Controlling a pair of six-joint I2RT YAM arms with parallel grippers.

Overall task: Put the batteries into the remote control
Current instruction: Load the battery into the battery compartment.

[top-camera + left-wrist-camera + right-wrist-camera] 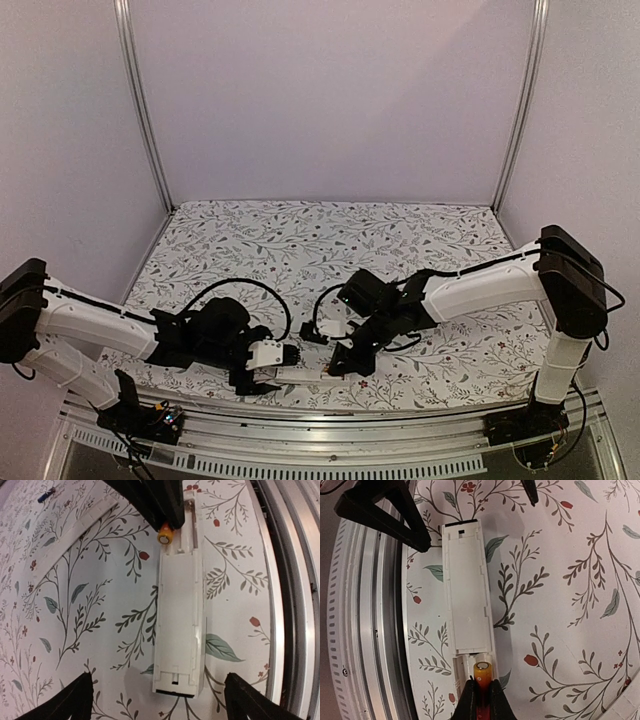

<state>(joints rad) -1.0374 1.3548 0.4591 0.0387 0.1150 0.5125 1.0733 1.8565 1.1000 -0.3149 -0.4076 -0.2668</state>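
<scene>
One battery [481,672] clamped in right jaws at end of remote control [467,610], near bench [560,605] edge; left jaws spread wide astride it. We judge insertion step; next, press battery flat.

Two white-and-black arms reach inward over a flower-patterned table [300,240], the left gripper [287,369] and right gripper [338,366] meeting at opposite ends of the white remote control [308,375] near the front edge.

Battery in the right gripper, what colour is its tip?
Battery tip: orange-yellow, pale centre; clearest in right wrist view.
</scene>
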